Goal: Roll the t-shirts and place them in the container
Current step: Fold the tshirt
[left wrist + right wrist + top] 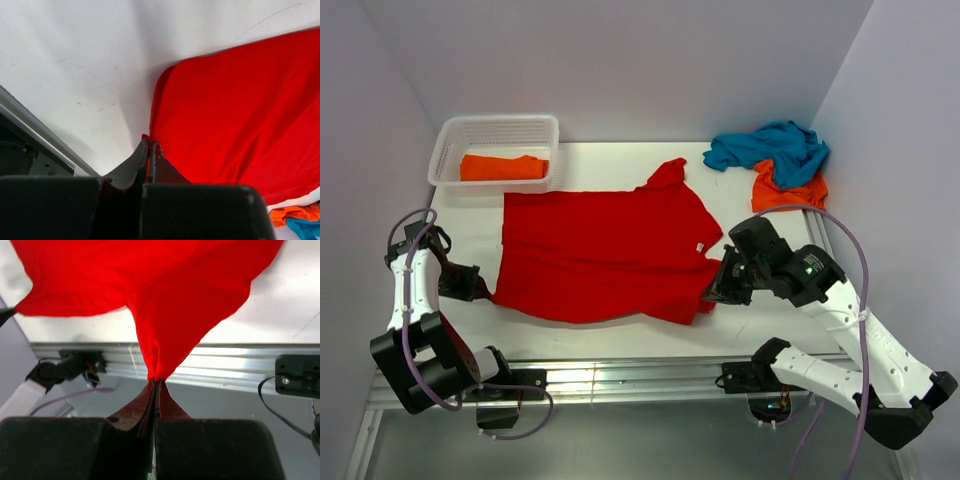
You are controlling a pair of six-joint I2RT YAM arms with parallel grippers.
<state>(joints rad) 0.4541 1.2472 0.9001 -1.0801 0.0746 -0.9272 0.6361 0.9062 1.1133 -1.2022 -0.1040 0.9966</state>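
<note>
One red t-shirt [600,250], crosswise, collar [704,243] right

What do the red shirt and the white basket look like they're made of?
Red t-shirt: soft matte fabric, probably cotton knit; it drapes and gathers into folds where pinched. Basket: smooth white plastic by its look, stiff moulded lattice walls.

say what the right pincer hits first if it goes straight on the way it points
The red t-shirt: the right pincer is shut on its edge, and the cloth lies straight ahead on the table. Nothing else seems in line.
</note>
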